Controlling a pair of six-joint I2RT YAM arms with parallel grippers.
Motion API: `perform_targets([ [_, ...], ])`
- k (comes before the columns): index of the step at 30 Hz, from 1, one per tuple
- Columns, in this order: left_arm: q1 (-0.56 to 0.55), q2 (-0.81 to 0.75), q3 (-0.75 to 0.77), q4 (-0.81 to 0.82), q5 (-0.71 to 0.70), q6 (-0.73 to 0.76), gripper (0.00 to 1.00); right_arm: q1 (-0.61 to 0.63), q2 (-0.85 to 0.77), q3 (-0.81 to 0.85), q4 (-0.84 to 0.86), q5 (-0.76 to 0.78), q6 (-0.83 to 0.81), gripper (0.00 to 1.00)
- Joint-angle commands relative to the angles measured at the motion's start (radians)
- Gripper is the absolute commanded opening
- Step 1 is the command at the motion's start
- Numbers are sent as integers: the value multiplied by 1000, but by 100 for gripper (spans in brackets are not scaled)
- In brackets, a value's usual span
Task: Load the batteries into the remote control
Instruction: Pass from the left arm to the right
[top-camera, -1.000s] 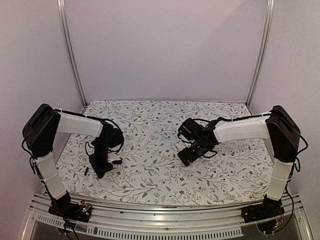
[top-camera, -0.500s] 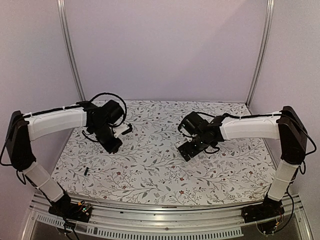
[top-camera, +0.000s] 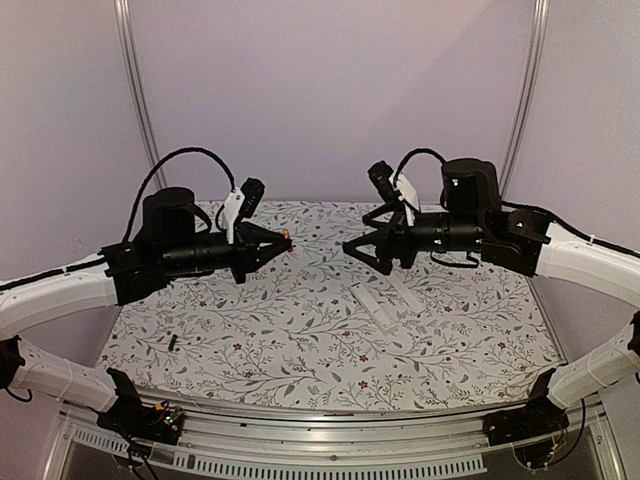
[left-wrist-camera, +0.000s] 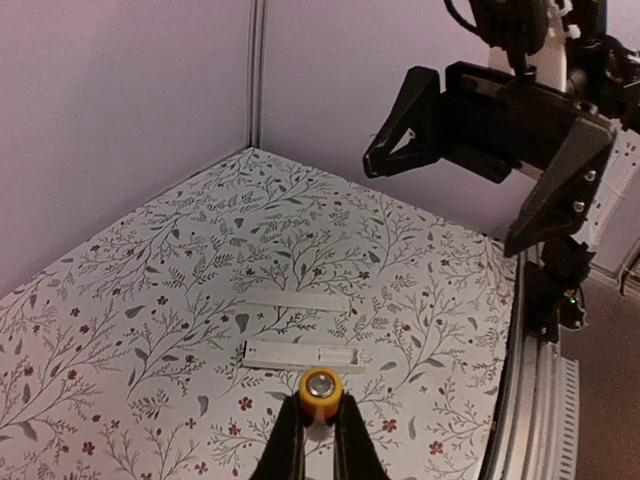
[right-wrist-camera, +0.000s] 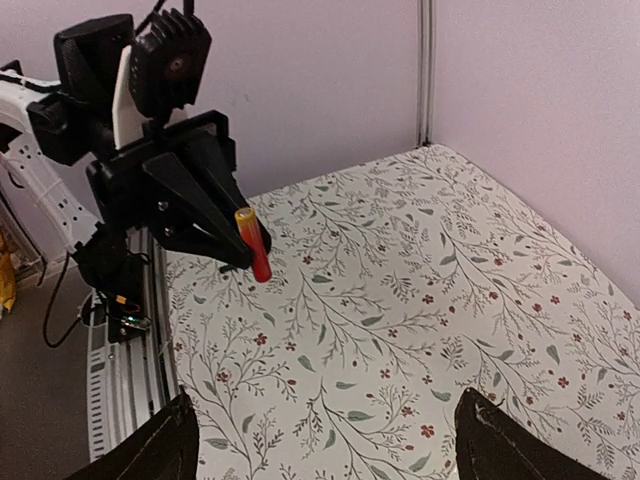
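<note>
Red-orange battery (left-wrist-camera: 320, 385): in the left wrist view only its round metal end face and an orange rim show, the rest being hidden between the fingers; the right wrist view shows it as a short rod projecting from the fingertips. The black battery (top-camera: 172, 343) is a small dark speck on the near-left part of the table (top-camera: 300, 350), too small to make out in detail. In the right wrist view that gripper's own fingers are cut off at the bottom edge, and the remote control (top-camera: 375, 305) is out of that frame. The left gripper (top-camera: 280, 246) is clamped narrowly on the red-orange battery and held in the air above the table. The right gripper (top-camera: 365, 256) stands spread wide and holds nothing, facing the left gripper with a clear gap between them. The remote control lies flat right of the table's centre, with the thinner white cover strip (top-camera: 408, 293) just beside it on the far-right side. Half a second ago both arms were lower and the right gripper covered the remote control; both are now raised and the remote control is exposed. The black battery has not moved.
</note>
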Motion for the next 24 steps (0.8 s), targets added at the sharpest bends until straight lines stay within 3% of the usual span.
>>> perform_targets([
  [1, -70, 13, 6, 222, 67, -17, 0, 2, -45, -11, 174, -297, 0, 83],
  [8, -109, 57, -26, 467, 149, -164, 0, 7, -17, -1, 159, -286, -5, 63],
  [11, -124, 76, -47, 554, 162, -189, 0, 41, -4, -7, 176, -304, -11, 61],
  [15, -141, 118, -24, 553, 188, -185, 0, 80, 19, -1, 227, -275, -27, 55],
  [24, -151, 125, -16, 533, 223, -158, 0, 81, 55, 2, 227, -273, -32, 31],
])
